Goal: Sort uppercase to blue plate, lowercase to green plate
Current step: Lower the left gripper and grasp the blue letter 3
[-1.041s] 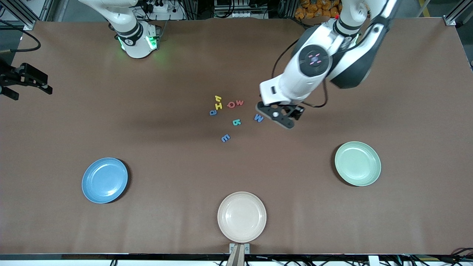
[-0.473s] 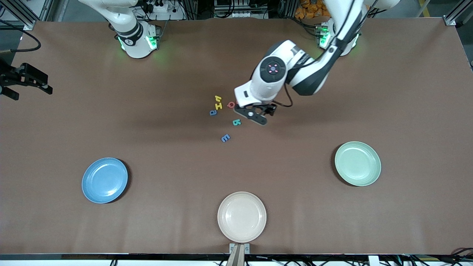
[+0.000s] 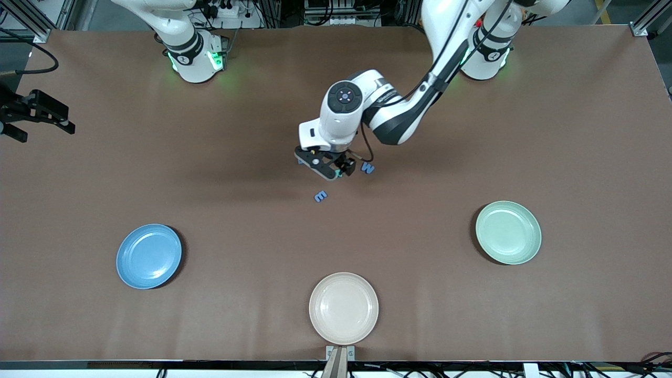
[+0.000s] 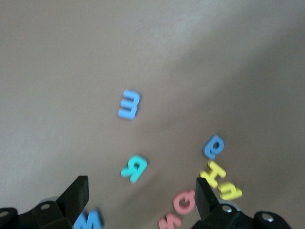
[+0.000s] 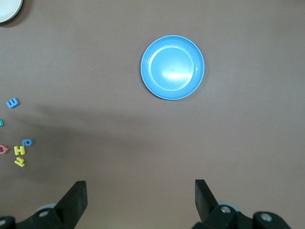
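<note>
Here the left gripper (image 3: 326,165), fingers apart, hovers over the clustered foam letters (image 4: 181,202); bare table (image 3: 252,315) separates them from the blue plate (image 3: 148,256) and green plate (image 3: 508,232). The right gripper (image 5: 138,202) waits, spread wide.

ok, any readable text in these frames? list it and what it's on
"E"-like shape: the light blue foam letter, alone on the table.
"R": teal foam letter.
"H": yellow foam letter.
"M": dark blue foam letter, lying beside the left gripper.
"Q" and "w": red foam letter and pinkish one, blurred.
Small light blue and thin yellow letters: unreadable.
No printed labels legible on the plates or arms.
</note>
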`<state>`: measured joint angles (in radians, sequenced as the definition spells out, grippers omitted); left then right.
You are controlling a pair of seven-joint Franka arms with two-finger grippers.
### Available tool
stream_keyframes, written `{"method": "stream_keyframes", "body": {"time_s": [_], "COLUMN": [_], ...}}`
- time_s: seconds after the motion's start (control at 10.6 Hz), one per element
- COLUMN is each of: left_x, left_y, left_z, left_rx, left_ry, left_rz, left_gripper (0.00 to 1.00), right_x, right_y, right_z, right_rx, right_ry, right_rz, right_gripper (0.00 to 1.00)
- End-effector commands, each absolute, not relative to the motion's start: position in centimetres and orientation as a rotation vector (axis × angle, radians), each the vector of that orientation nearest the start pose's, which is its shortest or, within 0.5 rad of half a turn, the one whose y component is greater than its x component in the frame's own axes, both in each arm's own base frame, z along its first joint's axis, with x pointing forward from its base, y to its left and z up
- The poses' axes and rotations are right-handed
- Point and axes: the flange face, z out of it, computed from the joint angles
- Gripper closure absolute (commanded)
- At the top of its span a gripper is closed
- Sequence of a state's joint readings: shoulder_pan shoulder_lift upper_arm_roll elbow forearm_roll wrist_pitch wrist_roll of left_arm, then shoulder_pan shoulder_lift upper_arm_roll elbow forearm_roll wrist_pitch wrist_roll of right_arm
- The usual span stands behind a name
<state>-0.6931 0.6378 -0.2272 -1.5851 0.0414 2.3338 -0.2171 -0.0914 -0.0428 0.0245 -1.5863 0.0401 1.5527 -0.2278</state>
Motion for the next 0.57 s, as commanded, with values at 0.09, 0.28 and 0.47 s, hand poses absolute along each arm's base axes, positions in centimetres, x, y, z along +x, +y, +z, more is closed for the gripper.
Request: {"method": "stream_keyframes", "body": {"time_s": [0.09,0.28,0.47], "left_x": [46.7,46.9,47.3], "left_y": [-56.5,-57.0,-57.8], "left_z": [25.4,23.6,21.9], "left_rx": [-3.061,-3.055,-3.061], "left_ry": [1.142,1.136,1.138], "left_rz": [-0.188,-0.253,-0.267], "left_gripper": [0.08,0.11,0.18], "right_x": [53.6,53.6,53.6], "right_y": [-3.1,-3.1,-3.2], "right_z": [64.1,64.0,64.1], "right_rx": [-3.081,-3.081,-3.081], "right_ry": [-0.253,-0.253,-0.251], "right_rz": [-0.028,-0.024,-0.028], "right_gripper": [0.0,0.0,0.0]}}
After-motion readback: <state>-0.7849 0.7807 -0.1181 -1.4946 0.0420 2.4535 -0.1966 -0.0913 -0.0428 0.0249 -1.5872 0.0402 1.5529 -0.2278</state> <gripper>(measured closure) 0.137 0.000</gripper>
